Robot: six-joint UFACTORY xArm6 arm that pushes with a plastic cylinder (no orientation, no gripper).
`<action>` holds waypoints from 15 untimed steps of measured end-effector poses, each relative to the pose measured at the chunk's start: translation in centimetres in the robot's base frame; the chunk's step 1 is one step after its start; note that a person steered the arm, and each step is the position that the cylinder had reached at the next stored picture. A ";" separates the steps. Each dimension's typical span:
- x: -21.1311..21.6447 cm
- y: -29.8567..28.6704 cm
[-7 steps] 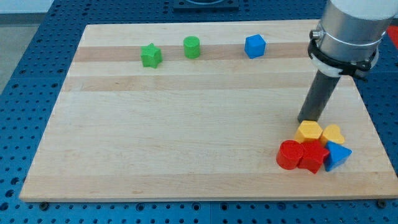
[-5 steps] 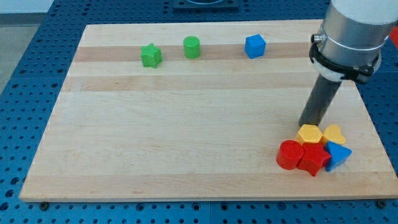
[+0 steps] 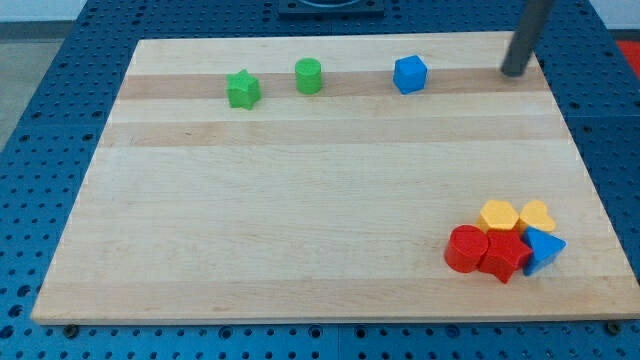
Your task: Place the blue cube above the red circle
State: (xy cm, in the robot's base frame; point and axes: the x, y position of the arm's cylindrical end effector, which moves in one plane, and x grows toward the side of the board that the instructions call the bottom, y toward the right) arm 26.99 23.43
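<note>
The blue cube sits near the view's top, right of centre, on the wooden board. The red circle lies at the lower right, touching a red star-like block. My tip is at the view's upper right, level with the blue cube and about a hundred pixels to its right, touching no block. The rod rises out of the view's top edge.
A yellow hexagon, a yellow heart and a blue triangle-like block cluster with the red blocks at lower right. A green star and a green cylinder sit at the upper left.
My tip has moved from just above the yellow hexagon up to the view's top right, level with the blue cube. The yellow hexagon and the red star-like block have moved slightly down the view.
</note>
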 end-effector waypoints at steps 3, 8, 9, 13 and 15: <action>-0.4 -6.9; 5.0 -13.5; 7.4 -13.1; 13.6 -9.3; 18.3 -9.0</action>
State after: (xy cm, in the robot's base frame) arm 45.25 14.44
